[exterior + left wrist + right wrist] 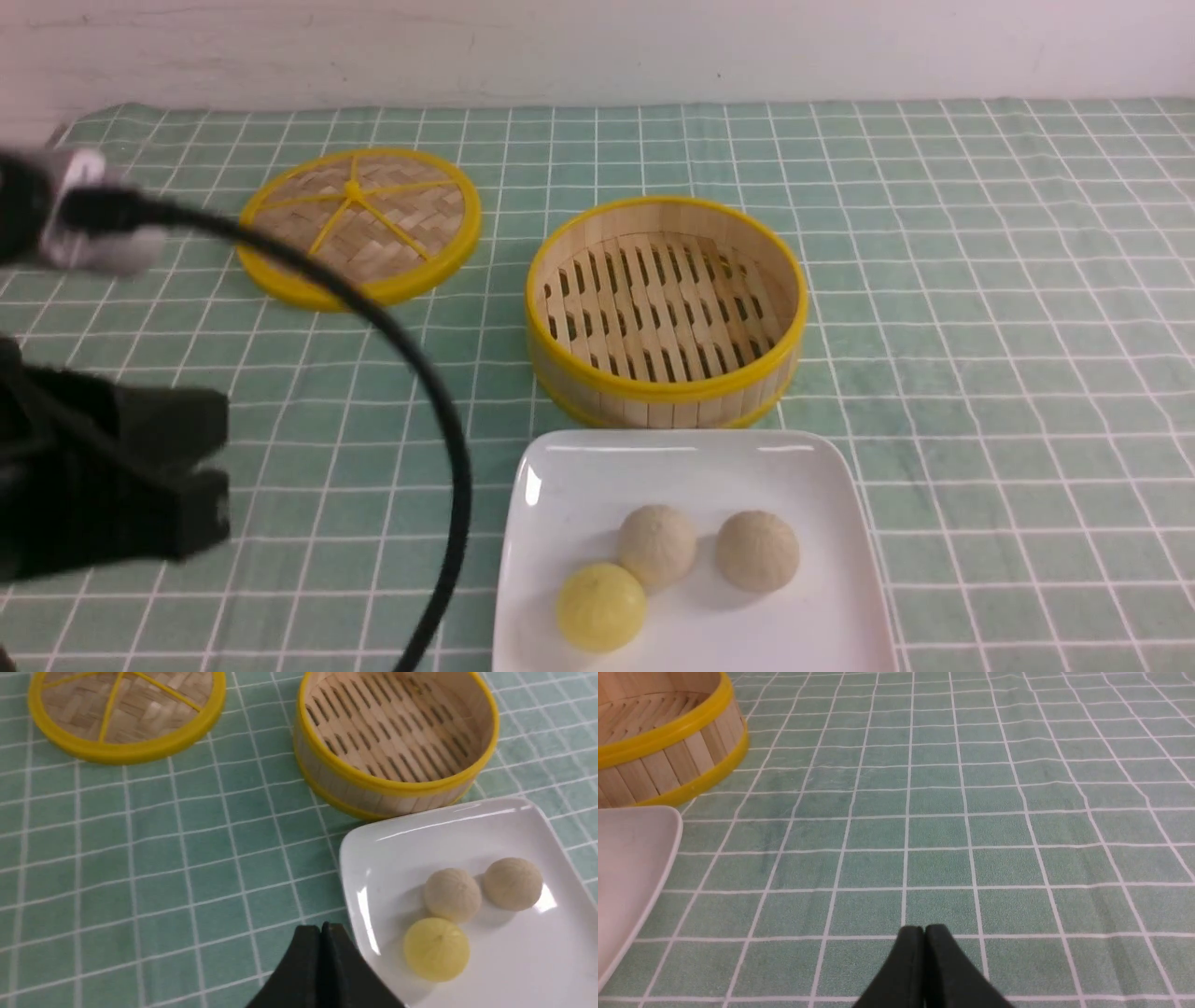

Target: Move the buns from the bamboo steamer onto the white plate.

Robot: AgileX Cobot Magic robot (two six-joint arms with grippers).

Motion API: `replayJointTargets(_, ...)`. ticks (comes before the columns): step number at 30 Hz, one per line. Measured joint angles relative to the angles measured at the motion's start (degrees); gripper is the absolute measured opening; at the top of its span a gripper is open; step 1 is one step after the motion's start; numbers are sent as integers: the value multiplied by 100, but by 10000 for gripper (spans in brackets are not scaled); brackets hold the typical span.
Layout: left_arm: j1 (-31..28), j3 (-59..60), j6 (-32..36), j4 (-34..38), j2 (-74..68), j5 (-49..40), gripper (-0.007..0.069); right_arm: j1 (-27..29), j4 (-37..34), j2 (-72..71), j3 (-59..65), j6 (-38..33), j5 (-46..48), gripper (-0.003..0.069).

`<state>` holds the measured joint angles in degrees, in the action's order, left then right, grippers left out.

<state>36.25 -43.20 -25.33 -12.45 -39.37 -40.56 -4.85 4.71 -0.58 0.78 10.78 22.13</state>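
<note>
— What do you see nearest to me, on the plate?
— On the white plate (747,644) I see the two pale buns (757,552) and one yellow bun (601,608). The yellow one is touching a pale bun; the other pale bun lies to the right, a little apart.
— And your grippers?
— The left gripper (325,929) is closed, with nothing between its tips. The right gripper (924,931) has its tips together also, and it is empty (I see this one only from its wrist camera).
— What is farther away?
— Just beyond the plate is the bamboo steamer (666,413), upright, and I see its bare slatted floor. Farther and to the left, the woven lid (392,233) lies flat on the green checked cloth (1008,373). Behind everything is a pale wall (597,47).
</note>
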Motion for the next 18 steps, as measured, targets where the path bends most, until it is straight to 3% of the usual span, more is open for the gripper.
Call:
replayJointTargets(5, 0, 1463, -892, 43, 613, 2214, 9, 0, 5, 0, 0, 0, 0, 23)
replayJointTargets(9, 0, 1964, -1110, 43, 672, 3421, 14, 0, 5, 0, 0, 0, 0, 29)
replayJointTargets(13, 0, 2163, -1147, 38, 672, 3497, 17, 0, 5, 0, 0, -4, 0, 34)
replayJointTargets(18, 0, 2196, -1153, 38, 672, 2900, 20, 0, 5, 0, 0, -4, 0, 43)
